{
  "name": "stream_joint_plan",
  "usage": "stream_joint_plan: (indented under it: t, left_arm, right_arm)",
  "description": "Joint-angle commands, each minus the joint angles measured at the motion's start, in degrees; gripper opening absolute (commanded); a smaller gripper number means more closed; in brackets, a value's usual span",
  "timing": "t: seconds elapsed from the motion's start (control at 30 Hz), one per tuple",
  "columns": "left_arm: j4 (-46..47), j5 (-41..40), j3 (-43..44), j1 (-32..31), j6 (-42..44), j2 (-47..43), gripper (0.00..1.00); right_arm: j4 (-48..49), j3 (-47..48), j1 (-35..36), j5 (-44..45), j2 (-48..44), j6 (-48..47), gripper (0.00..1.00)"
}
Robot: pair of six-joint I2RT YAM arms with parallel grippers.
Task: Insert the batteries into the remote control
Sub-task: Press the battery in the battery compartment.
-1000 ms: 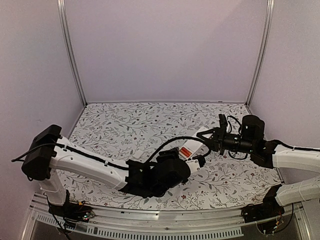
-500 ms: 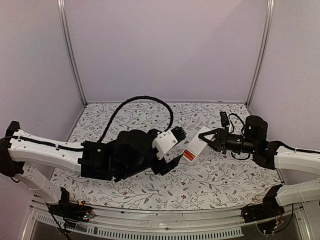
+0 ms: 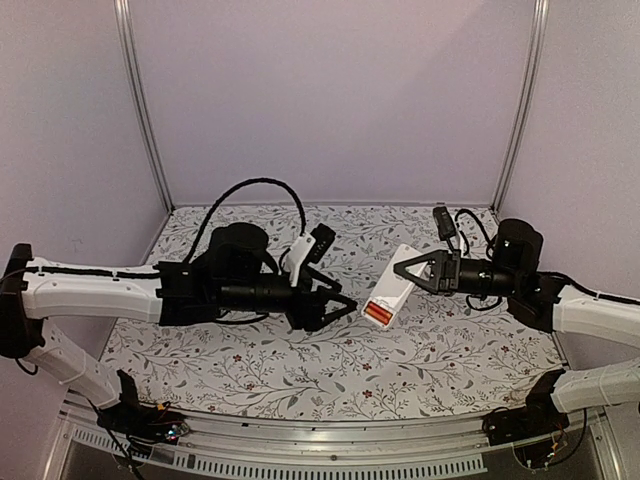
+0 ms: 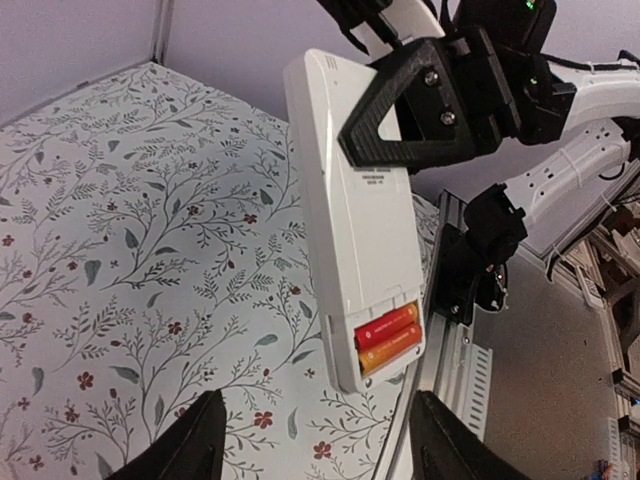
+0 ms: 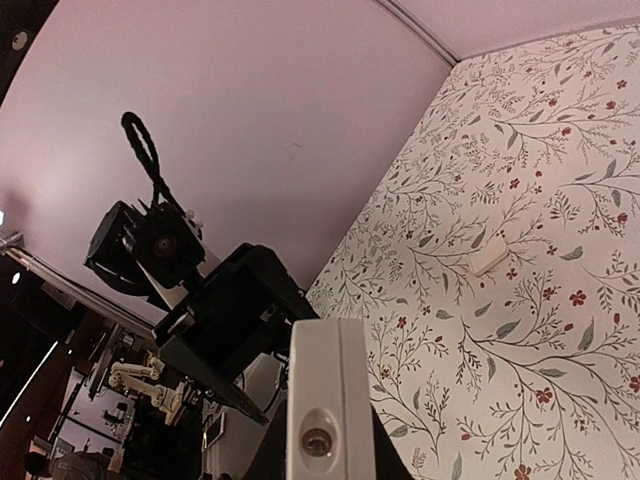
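My right gripper (image 3: 412, 271) is shut on the white remote control (image 3: 390, 293) and holds it tilted above the table, back side up. Its black finger (image 4: 420, 110) lies across the remote's back (image 4: 350, 200). The compartment at the remote's low end is uncovered. The two batteries (image 4: 388, 335), one red and one orange, lie in it side by side; they also show from above (image 3: 377, 313). My left gripper (image 3: 335, 300) is open and empty, a little left of that end, apart from it. Its fingertips (image 4: 190, 450) frame the remote. The right wrist view shows the remote end-on (image 5: 325, 400).
A small white rectangular piece (image 5: 490, 258) lies on the floral table (image 3: 450, 350). The table's metal front rail (image 4: 455, 350) runs along the table's near edge. The left arm's cable (image 3: 250, 190) loops up over the back of the table.
My left arm has drawn back to the left and risen, turning its open gripper toward the remote's battery end. The right gripper has lifted the remote slightly.
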Motion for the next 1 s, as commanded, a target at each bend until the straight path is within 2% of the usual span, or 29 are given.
stream_joint_plan:
  t: [0.0, 0.53, 0.97]
  left_arm:
    - [3.4, 12.3, 1.3, 0.6, -5.3, 3.8, 0.62]
    - [11.9, 19.6, 2.1, 2.0, -14.1, 9.4, 0.46]
    - [9.8, 19.5, 3.3, 2.4, -14.8, 11.7, 0.17]
  right_arm:
    - [3.0, 2.6, -0.1, -4.5, 0.2, -2.5, 0.00]
    - [3.9, 5.0, 2.6, -8.2, 2.3, -5.5, 0.00]
    - [4.9, 5.0, 3.0, -9.5, 2.0, -6.1, 0.00]
